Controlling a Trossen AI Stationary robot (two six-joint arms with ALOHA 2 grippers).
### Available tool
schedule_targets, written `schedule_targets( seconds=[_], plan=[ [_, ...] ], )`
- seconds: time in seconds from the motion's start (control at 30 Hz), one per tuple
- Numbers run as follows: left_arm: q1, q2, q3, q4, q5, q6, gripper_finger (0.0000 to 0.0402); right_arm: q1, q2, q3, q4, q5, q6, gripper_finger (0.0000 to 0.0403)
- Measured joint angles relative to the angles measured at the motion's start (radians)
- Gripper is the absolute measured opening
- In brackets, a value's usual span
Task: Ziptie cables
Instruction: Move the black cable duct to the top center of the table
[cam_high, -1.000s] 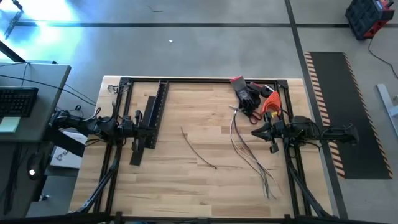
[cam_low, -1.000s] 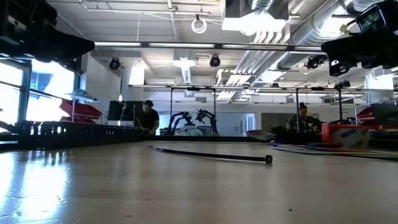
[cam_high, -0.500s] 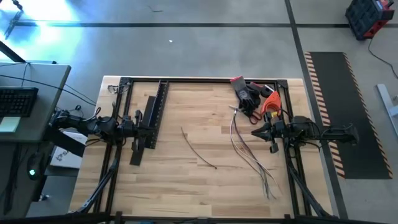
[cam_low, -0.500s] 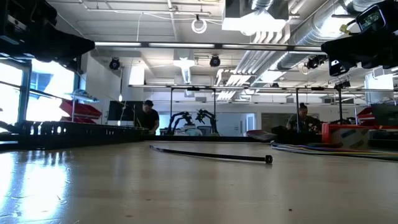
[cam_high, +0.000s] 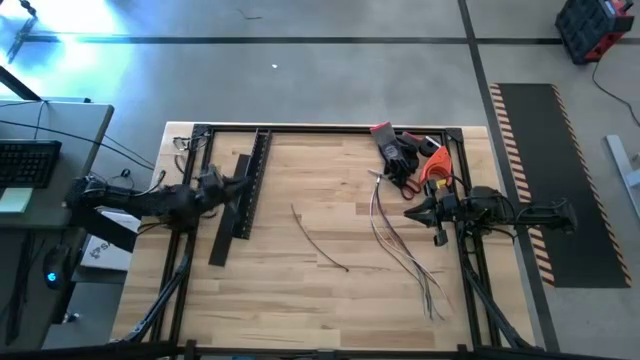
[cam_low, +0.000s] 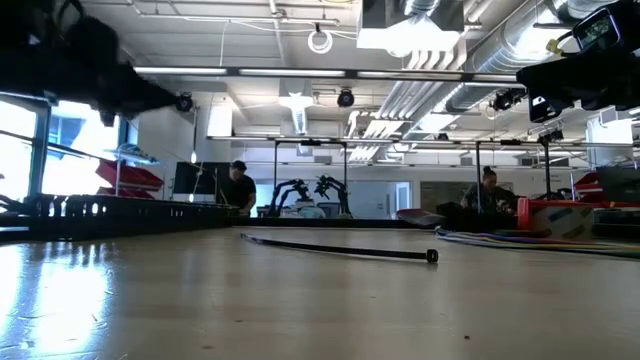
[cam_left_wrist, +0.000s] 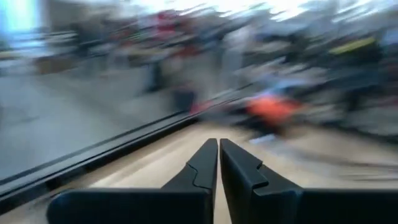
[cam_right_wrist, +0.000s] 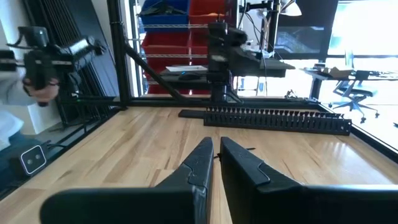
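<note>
While both arms hang at the table's sides in the high view, the cables lie loose right of centre, running toward the lower right, and a lone zip tie rests mid-table. Left gripper sits by the duct at left; right gripper is just beside the cables. Low view: the zip tie lies flat at centre. Left wrist view: fingers pressed together. Right wrist view: fingers likewise closed on nothing.
</note>
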Motion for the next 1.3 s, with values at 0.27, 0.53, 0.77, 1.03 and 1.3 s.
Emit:
schedule_targets(
  seconds=[0.27,0.53,0.77,1.03,1.3],
  plan=[
    [0.231,0.412,0.214,-0.156,0.09,-0.109,0.0082,0.0,0.0,0.0,0.0,0.0,0.0,0.0016],
    [0.401,0.74,0.427,-0.436,0.255,-0.31,0.0152,0.0,0.0,0.0,0.0,0.0,0.0,0.0016],
    [0.473,0.935,0.483,-0.428,0.313,-0.383,0.0156,0.0,0.0,0.0,0.0,0.0,0.0,0.0016],
    [0.498,1.034,0.485,-0.42,0.327,-0.461,0.0156,0.0,0.0,0.0,0.0,0.0,0.0,0.0016],
    [0.509,1.094,0.49,-0.404,0.391,-0.503,0.0127,0.0,0.0,0.0,0.0,0.0,0.0,0.0016]
  ],
)
